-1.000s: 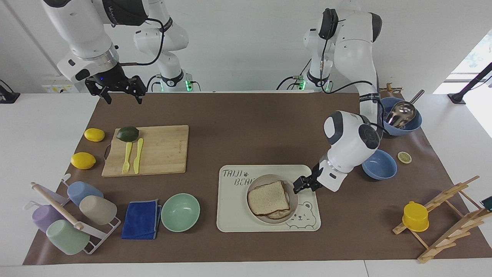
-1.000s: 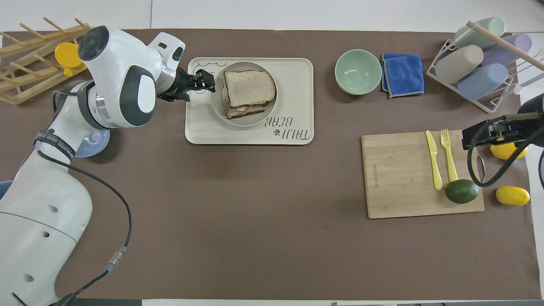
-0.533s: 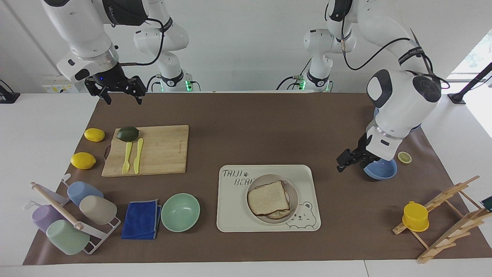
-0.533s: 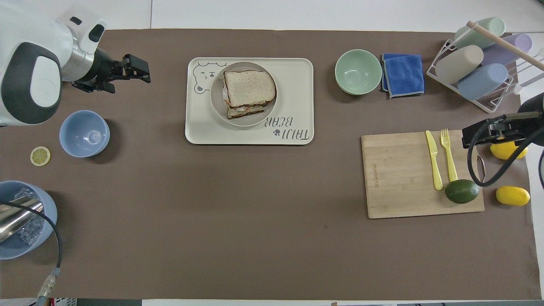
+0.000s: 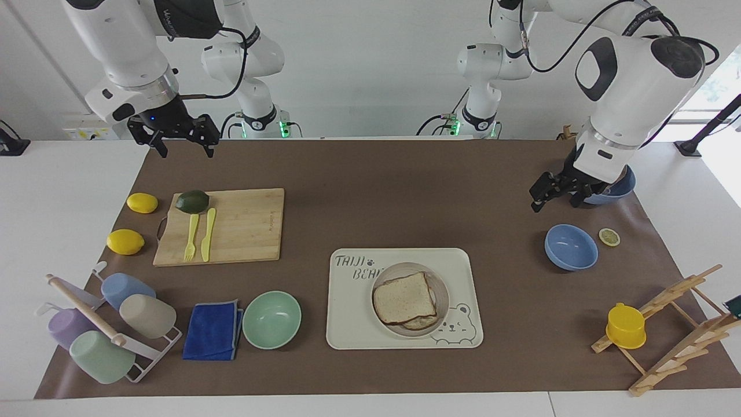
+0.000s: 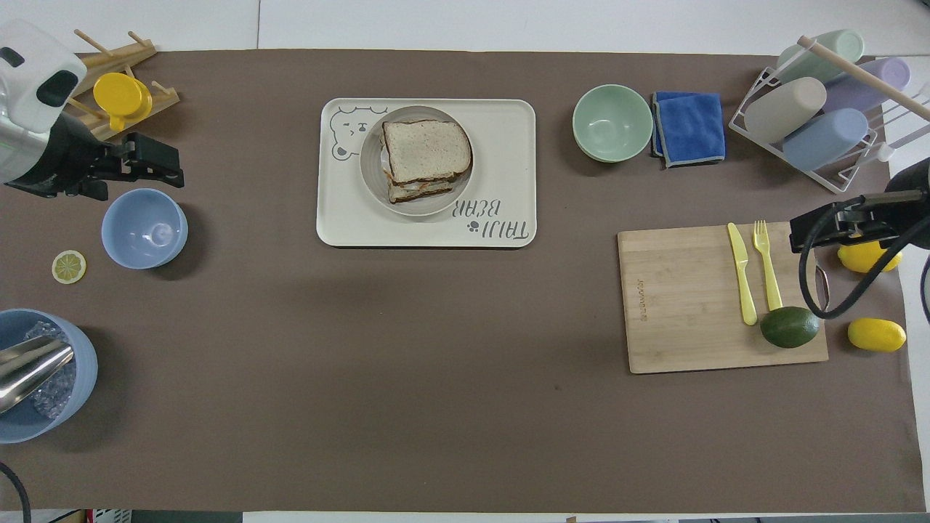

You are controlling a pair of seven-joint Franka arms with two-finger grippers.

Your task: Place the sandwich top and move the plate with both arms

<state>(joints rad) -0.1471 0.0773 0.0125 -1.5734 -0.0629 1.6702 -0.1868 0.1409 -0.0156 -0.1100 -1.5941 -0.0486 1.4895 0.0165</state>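
We find the left arm [image 5: 631,75] raised over its own end of the table, clear of every item. The right arm [image 5: 124,52] waits aloft at its own end, near the cutting board [image 5: 223,227]. The tray [image 5: 353,313] lies on the brown mat, beside the green bowl [image 5: 271,319] and farther from the robots than the cutting board. The plate [image 5: 441,292] rests on the tray next to the printed bear. The sandwich top [image 5: 403,297] sits on the plate, laid over a lower slice whose edge shows beneath it; nothing holds it. The left gripper [image 5: 557,194] hangs in the air over the mat near the two blue bowls, with nothing in it; its fingers are spread wide. The right gripper [image 5: 184,141] hovers above the mat's edge, its fingers [image 5: 208,145] visibly parted and holding nothing.
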